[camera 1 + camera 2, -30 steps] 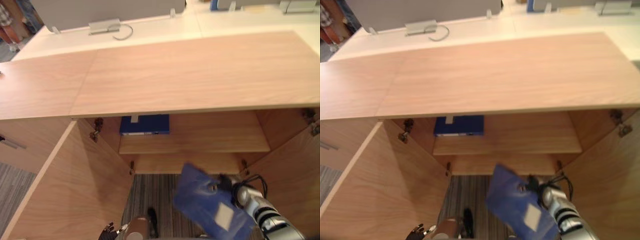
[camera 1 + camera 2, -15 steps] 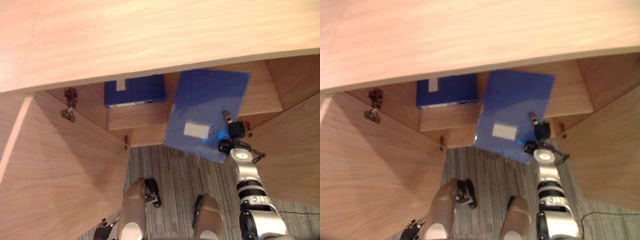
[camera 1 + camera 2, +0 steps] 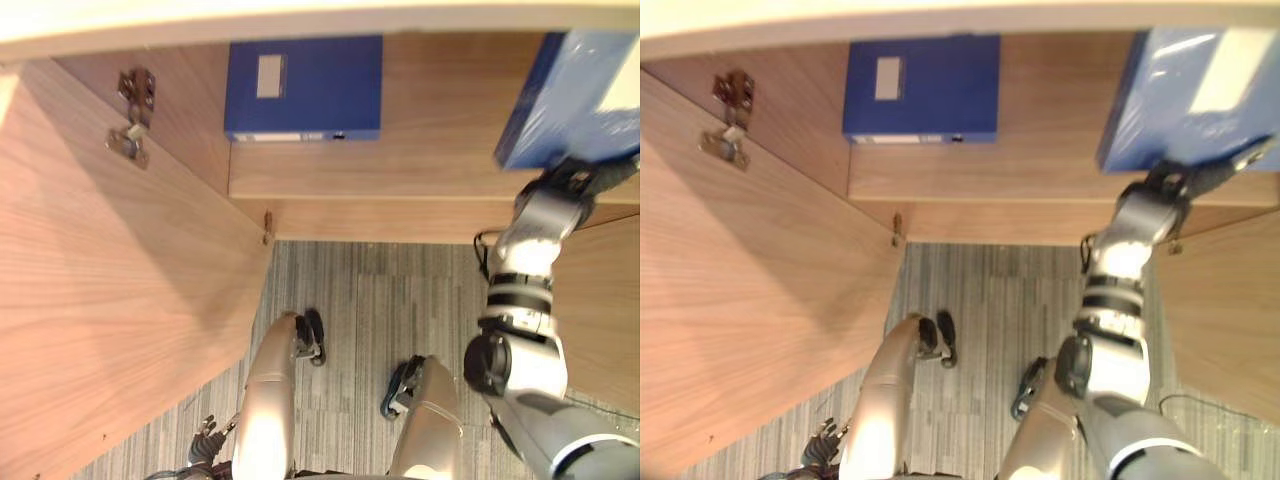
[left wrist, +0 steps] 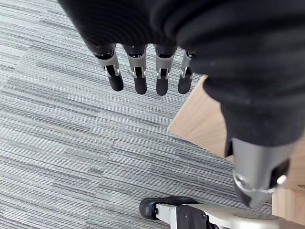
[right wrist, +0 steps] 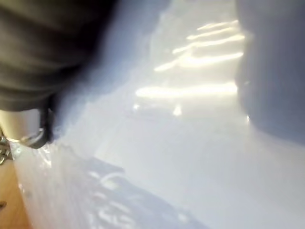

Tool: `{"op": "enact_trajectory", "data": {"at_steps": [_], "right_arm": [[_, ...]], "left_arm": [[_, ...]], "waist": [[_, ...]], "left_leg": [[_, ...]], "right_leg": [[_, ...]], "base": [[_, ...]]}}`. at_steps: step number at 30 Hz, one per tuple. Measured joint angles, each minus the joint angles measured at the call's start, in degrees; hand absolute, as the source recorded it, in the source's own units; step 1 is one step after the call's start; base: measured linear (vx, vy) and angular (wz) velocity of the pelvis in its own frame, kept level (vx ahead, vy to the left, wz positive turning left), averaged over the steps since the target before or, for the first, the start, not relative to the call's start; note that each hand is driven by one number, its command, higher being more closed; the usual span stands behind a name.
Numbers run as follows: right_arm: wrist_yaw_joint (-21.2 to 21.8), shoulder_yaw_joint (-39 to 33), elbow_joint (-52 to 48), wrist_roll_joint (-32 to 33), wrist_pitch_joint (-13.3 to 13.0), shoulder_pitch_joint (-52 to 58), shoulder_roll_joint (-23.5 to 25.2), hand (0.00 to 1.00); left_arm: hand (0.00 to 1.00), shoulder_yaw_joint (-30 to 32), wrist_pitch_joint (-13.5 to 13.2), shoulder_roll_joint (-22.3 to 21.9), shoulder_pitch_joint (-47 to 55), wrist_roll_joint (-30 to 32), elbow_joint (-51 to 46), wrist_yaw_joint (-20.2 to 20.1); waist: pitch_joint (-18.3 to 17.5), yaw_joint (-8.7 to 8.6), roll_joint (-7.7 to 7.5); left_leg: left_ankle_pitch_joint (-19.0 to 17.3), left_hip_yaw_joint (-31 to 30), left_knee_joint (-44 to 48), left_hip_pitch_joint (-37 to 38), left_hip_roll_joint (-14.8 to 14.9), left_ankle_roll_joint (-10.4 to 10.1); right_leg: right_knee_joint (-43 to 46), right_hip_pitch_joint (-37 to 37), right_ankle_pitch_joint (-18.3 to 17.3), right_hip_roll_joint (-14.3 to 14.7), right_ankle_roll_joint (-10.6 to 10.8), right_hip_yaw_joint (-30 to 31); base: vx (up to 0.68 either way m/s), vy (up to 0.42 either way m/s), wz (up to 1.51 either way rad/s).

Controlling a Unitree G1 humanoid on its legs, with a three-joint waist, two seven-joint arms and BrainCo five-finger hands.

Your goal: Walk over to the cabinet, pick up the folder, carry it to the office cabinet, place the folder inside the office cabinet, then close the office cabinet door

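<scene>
Left eye view, change: the blue folder [image 3: 572, 95] hung before the shelf's front edge half a second ago, just beside the blue box file [image 3: 303, 88]. It now sits at the right end of the office cabinet [image 3: 190, 125] opening, well apart from that file. The whole picture has shifted too, so the head has tipped down toward the opening.
Meaning: carrying looks finished and placing is under way. The folder is not yet released, and the door is not yet closed.
Folder: it lies over the right part of the shelf [image 3: 430, 140], white label up. I cannot tell whether it already rests on the wood.
Right hand [image 3: 574, 180]: the arm reaches forward and up from the lower right, with the hand pinching the folder's near edge.
Right wrist view: the folder's glossy surface [image 5: 190, 124] is pressed close to the hand.
Left hand [image 4: 143, 78]: it hangs low over the striped carpet [image 4: 57, 143], fingers straight and side by side, holding nothing.
Left door [image 3: 100, 300]: it stands wide open.
</scene>
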Motion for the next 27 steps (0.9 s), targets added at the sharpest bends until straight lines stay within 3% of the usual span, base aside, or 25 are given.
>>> {"op": "enact_trajectory", "data": {"at_steps": [4, 11, 12, 16, 17, 27], "right_arm": [[-0.2, 0.2, 4.9, 4.2, 1.7, -7.2, -5.8, 1.0], [-0.1, 6.1, 15.7, 7.3, 8.5, -14.0, -11.2, 1.0], [-0.2, 8.7, 18.1, 7.1, 10.6, -14.9, -12.3, 1.0], [-0.3, 14.5, 20.6, 5.4, 14.1, -16.4, -14.2, 1.0], [-0.3, 15.8, 21.1, 4.1, 14.7, -17.6, -14.7, 0.0], [0.3, 21.4, 22.8, 1.6, 16.7, -19.9, -16.8, 0.0]], "left_arm": [[0.0, -1.3, 0.4, 0.0, -0.1, -0.4, -1.1, 0.0], [0.0, -1.8, 1.3, 0.0, -0.1, -0.4, -2.4, -0.2], [0.0, -2.0, 1.6, 0.0, -0.1, -0.4, -2.8, -0.2], [0.0, -2.4, 1.9, 0.3, -0.1, -0.4, -3.4, -0.4], [0.0, -2.7, 2.1, 0.4, 0.0, -0.4, -3.8, -0.5], [0.0, -2.8, 2.6, 0.4, 0.0, -1.3, -6.3, -0.7]], "waist": [[1.1, 0.93, 1.21], [2.1, 1.87, 1.68], [2.2, 1.98, 1.86], [2.2, 2.07, 1.88], [2.4, 2.07, 1.93], [3.0, 2.22, 2.42]], "left_leg": [[0.2, -0.2, 1.8, -3.4, -0.1, 0.3], [1.6, -0.6, 2.7, -7.4, -0.8, 0.2], [2.0, -1.0, 2.7, -8.1, -0.8, 0.1], [2.5, -1.4, 2.7, -9.1, -0.7, 0.0], [2.7, -1.4, 2.7, -9.5, -0.7, 0.0], [3.2, -1.8, 2.5, -10.3, -0.8, 0.0]], "right_leg": [[2.4, -3.4, -0.3, -0.4, 0.0, 0.5], [5.7, -8.0, -1.2, -1.0, -0.5, 1.2], [6.0, -8.4, -1.3, -1.0, -0.8, 1.1], [6.3, -9.4, -1.4, -0.9, -0.9, 1.0], [6.5, -9.8, -1.4, -0.9, -0.9, 1.0], [6.6, -10.2, -1.4, -1.0, -0.9, 0.6]], "base": [[-0.02, 0.018, 0.06], [-0.02, -0.038, 0.1], [-0.01, -0.047, 0.08], [-0.01, -0.041, 0.04], [0.0, -0.037, 0.04], [0.0, -0.032, 0.02]]}}
